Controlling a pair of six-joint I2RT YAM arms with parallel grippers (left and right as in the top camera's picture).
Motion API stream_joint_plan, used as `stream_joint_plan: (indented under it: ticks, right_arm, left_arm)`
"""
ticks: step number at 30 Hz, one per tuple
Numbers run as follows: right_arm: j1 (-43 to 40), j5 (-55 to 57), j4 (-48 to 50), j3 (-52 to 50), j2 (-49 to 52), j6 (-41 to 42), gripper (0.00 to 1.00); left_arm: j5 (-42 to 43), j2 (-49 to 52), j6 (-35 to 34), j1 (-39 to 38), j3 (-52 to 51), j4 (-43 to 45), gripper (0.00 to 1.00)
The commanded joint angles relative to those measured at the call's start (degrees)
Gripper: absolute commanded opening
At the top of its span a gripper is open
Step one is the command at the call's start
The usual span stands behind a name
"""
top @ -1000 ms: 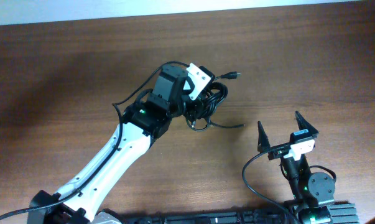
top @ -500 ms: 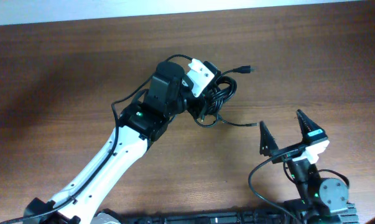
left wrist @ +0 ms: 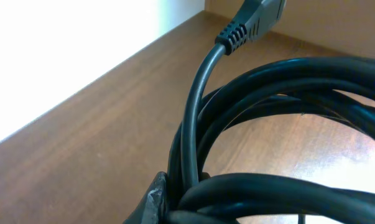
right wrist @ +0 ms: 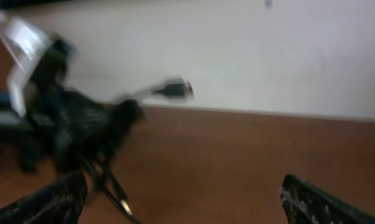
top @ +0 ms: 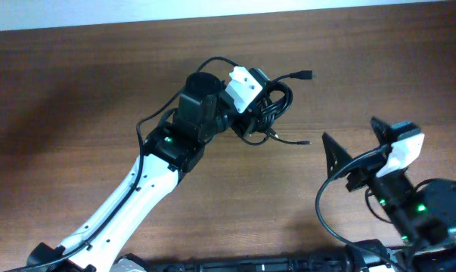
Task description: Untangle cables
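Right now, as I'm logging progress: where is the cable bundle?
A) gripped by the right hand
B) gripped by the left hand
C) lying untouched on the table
B: the left hand is shut on the cables, while the right hand stands open, apart from them.

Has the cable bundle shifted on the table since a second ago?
Yes. The cables have moved rightward and toward the table's far edge; their upper plug now lies nearer that edge.
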Motion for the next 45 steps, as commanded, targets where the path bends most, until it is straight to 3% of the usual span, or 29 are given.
stream_joint_plan:
  ticks: [1,4,9,14,18,21,28,40,43,45]
  right_arm:
    - [-0.39,-12.31,-0.07,4.61,0.48,0.28,0.99]
    - [-0.39,-24.11,-0.7,4.68,0.48,0.26,0.99]
    - [-0.39,-22.45,-0.44,4.7,0.66,2.12,0.99]
    - [-0.39,-7.74,-0.44,4.7,1.6,23.54,0.99]
    - [-0.39,-3.8,-1.46,4.7,5.01,39.12,1.0]
    - [-0.39,-6.6,-1.64,4.7,8.68,46.07,0.98]
    - [-0.37,-26.14,10.29,4.7,16.83,47.19,0.88]
    - [-0.37,-30.32,10.84,4.7,19.63,44.5,0.86]
    - [-0.37,-30.27,10.32,4.7,19.63,43.67,0.75]
    - [-0.37,-29.88,10.27,4.68,19.63,43.28,0.48]
  left_arm:
    - [1.49,-1.73,8.33,-0.24,1.16,3.02,0.0]
    - [1.49,-1.73,16.81,-0.24,1.16,5.99,0.0]
    - [3.37,-1.95,20.46,-0.24,1.16,9.68,0.0]
    - [8.07,-2.73,32.13,-0.24,1.16,9.22,0.0]
    - [8.11,-4.42,33.31,-0.24,1.16,9.44,0.0]
    - [9.9,-5.92,33.35,-0.24,1.16,9.49,0.0]
    - [11.52,-7.06,33.33,-0.22,1.14,8.28,0.0]
    - [11.8,-7.02,33.24,-0.35,1.16,8.57,0.0]
    - [12.57,-7.02,33.07,-1.38,1.14,8.35,0.0]
    - [12.5,-7.02,33.09,-2.25,1.14,8.59,0.0]
